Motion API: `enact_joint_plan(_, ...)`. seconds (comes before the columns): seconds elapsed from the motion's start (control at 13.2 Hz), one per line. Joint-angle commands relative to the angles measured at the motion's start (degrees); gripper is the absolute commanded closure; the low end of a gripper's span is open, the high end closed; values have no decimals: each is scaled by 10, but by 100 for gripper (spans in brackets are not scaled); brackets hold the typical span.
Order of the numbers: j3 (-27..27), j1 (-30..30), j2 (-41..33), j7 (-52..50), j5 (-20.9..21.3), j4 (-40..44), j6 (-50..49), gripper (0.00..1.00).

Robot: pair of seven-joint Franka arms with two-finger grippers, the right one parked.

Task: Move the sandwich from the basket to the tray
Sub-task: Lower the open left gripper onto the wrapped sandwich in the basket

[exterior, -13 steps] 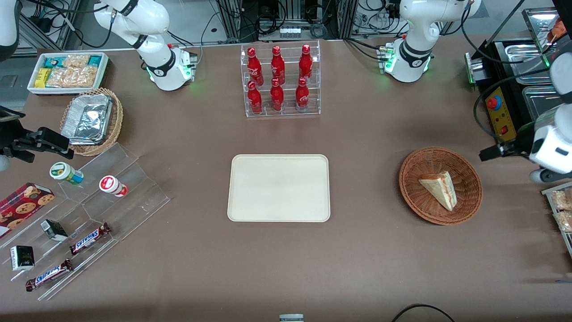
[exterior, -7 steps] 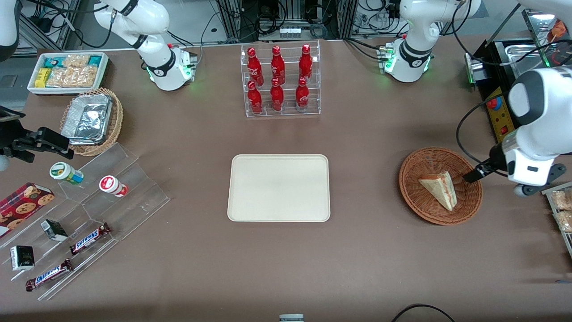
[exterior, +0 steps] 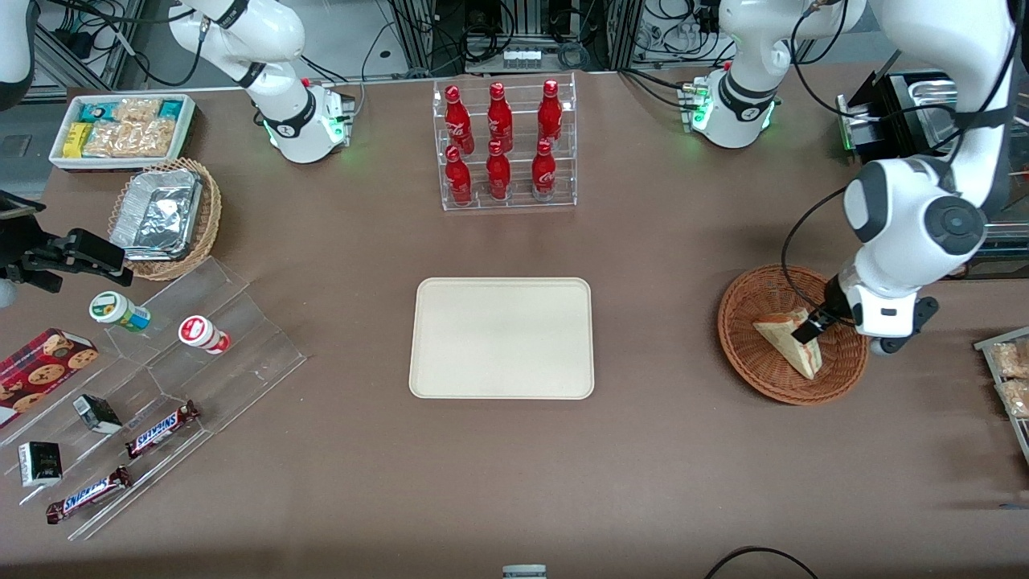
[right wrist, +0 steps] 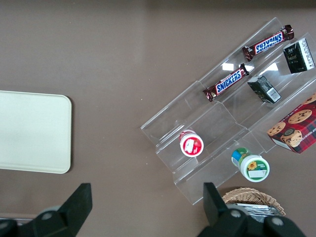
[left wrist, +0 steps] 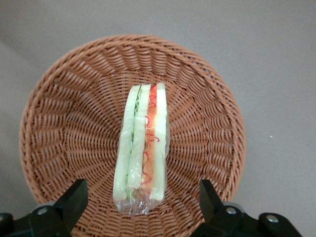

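gripper [left wrist: 141, 205]: hovering over the sandwich, fingers [left wrist: 74, 200] spread wide, one on each side of it, gripping nothing
sandwich [left wrist: 141, 154]: lying in the basket [left wrist: 59, 123], in clear wrap, cut edge facing up at the wrist camera, red and green layers showing
long axis: running between the two fingers, so they are bracketing the bread faces; in the front view the wedge [exterior: 792, 344] is tapering toward the tray end, wide end under the gripper [exterior: 806, 330]
room: open gap showing between each finger and the bread; wicker floor is lying bare on both sides of the sandwich before the wall starts rising
basket edges: rim standing well clear of the sandwich all round; bare table lying around the basket [exterior: 744, 301]
tray [exterior: 502, 338]: lying flat mid-table, well apart from the basket, toward the parked arm's end; open table between them
arm [exterior: 912, 217]: reaching down over the basket rim, wrist bending over the basket on the working arm's side, fingers pointing down
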Motion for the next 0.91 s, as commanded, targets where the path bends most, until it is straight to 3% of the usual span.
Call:
enact_joint_plan(0.0, 3, -15, 19, -25, 9, -7, 28, 0)
enact_joint_plan(0.61, 4, -9, 38, -25, 39, -24, 48, 1)
enact_joint_plan(0.68, 4, -9, 39, -25, 40, -23, 48, 20)
enact_joint_plan(0.76, 4, -9, 38, -26, 39, -23, 45, 50)
enact_joint_plan(0.83, 4, -9, 37, -34, 39, -21, 43, 70)
